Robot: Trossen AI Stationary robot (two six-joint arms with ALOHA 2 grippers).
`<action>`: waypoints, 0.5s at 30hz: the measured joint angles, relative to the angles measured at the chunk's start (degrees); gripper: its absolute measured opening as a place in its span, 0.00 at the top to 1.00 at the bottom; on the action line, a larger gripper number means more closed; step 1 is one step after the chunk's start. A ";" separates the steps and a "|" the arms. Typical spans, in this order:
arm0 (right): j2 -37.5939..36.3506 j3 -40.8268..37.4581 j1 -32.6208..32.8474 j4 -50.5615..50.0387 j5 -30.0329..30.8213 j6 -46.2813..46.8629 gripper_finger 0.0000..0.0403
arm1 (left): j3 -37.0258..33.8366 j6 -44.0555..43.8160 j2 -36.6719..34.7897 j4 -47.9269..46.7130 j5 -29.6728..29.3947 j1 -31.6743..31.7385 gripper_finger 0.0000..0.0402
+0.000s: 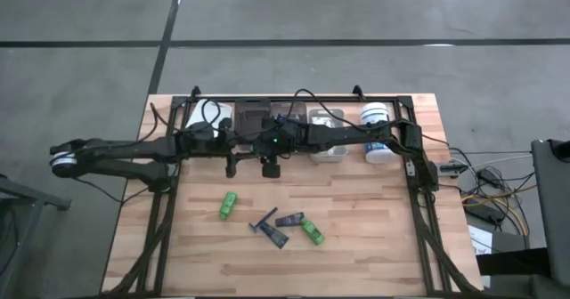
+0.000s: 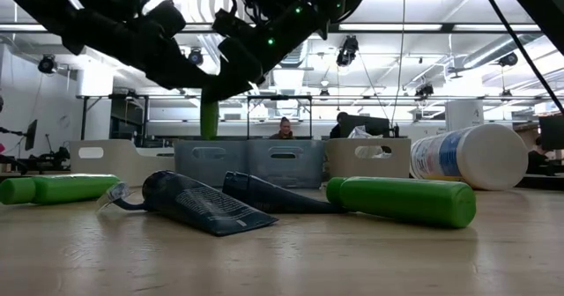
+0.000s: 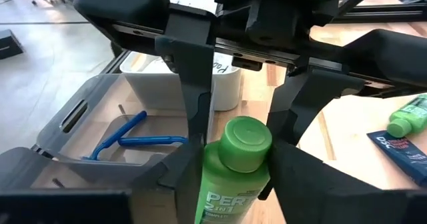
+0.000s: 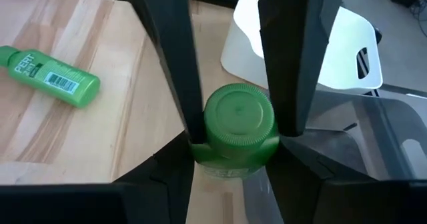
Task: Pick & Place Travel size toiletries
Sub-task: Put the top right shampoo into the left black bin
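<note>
A small green bottle [image 3: 235, 177] stands upright in the air, cap [image 4: 239, 117] up, at the back middle of the table. My left gripper [image 3: 233, 181] and my right gripper [image 4: 235, 154] meet on it from opposite sides, both shut on it. The low view shows the bottle [image 2: 209, 118] below the dark arms, well above the table. The arms hide it in the high view. Two more green bottles [image 1: 229, 204] [image 1: 312, 231], a dark razor [image 1: 264, 222] and two dark tubes [image 1: 289, 220] [image 1: 276, 238] lie flat on the wood. My left gripper pinches the bottle's body [image 3: 212, 179] just under the cap between its two fingers. It comes nearly level from the table's left. The bottle stays upright, lifted clear of the table. My right gripper pinches the bottle's shoulder [image 4: 200, 156] right below the cap between its two fingers. It comes slanting down from the table's right. Its fingers meet the left gripper's around the bottle.
A row of bins stands along the far edge: white [image 1: 209, 117], dark [image 1: 254, 119] and clear [image 1: 325, 121]. A grey bin [image 3: 67, 127] to the right of the grippers holds blue razors [image 3: 127, 134]. A white tub [image 1: 377, 130] lies at the back right. Bare wood lies along the near edge.
</note>
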 joint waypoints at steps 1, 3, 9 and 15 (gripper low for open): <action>0.00 0.00 0.01 -0.13 -0.01 0.06 0.60 | 0.00 -0.04 0.16 0.05 0.29 0.00 0.61; 0.00 0.00 -0.01 -0.41 -0.11 0.33 0.59 | 0.00 -0.09 0.63 0.16 0.40 0.00 0.66; 0.04 -0.09 -0.07 -1.10 -0.02 0.33 0.62 | -0.04 -0.48 2.10 1.87 0.48 0.00 0.75; 0.04 -0.09 -0.10 -1.36 0.11 0.77 0.56 | -0.09 -1.34 2.13 2.28 0.47 0.00 0.75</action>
